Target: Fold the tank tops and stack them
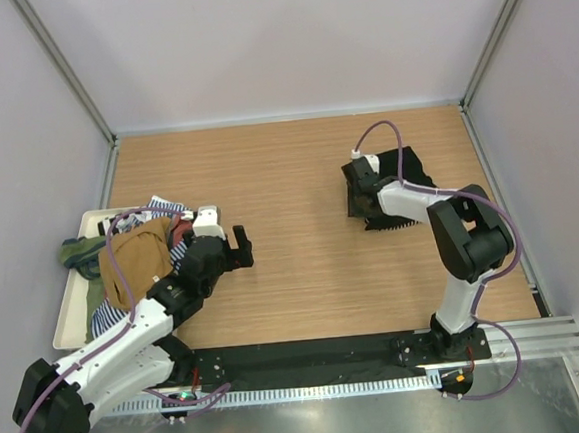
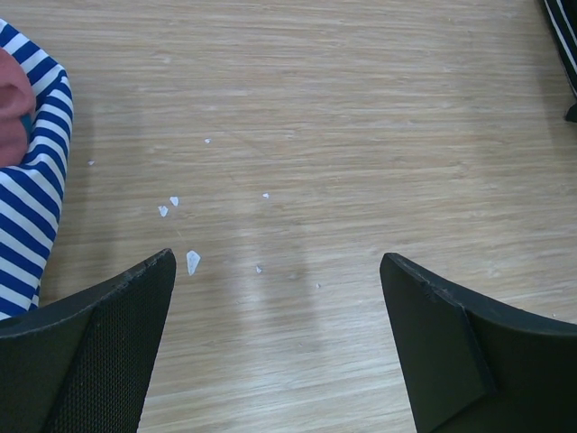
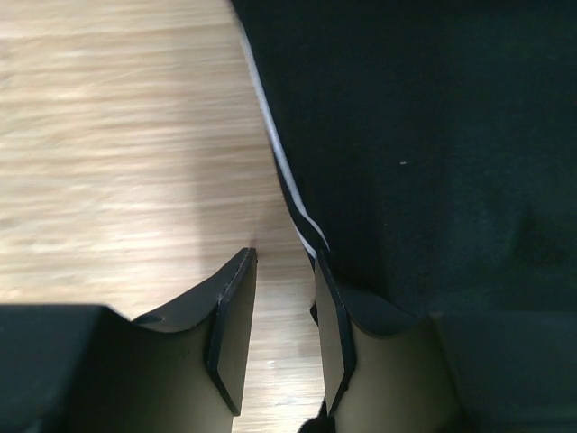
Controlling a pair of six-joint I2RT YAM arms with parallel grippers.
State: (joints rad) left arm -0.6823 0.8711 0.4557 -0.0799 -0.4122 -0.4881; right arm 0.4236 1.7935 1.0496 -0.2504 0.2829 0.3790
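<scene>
On the right of the table lies a folded plain black tank top (image 1: pixel 408 172) over a finely black-and-white striped one (image 1: pixel 390 222). My right gripper (image 1: pixel 354 191) points down at this stack's left edge. In the right wrist view the right gripper (image 3: pixel 285 255) stands narrowly open with bare wood between the fingers; the black top (image 3: pixel 424 135) and the striped edge (image 3: pixel 287 176) run behind the right finger. My left gripper (image 1: pixel 242 246) hovers wide open over bare wood beside the pile of tan (image 1: pixel 137 257), green (image 1: pixel 76 253) and blue-and-white striped (image 1: pixel 107 313) tops. The left gripper (image 2: pixel 278 260) holds nothing.
The pile rests in a white tray (image 1: pixel 64 330) at the left edge. The blue-and-white striped top (image 2: pixel 32 207) spills over near my left finger, with something reddish (image 2: pixel 11 99) inside it. Small white specks (image 2: pixel 192 262) dot the wood. Grey walls enclose the table.
</scene>
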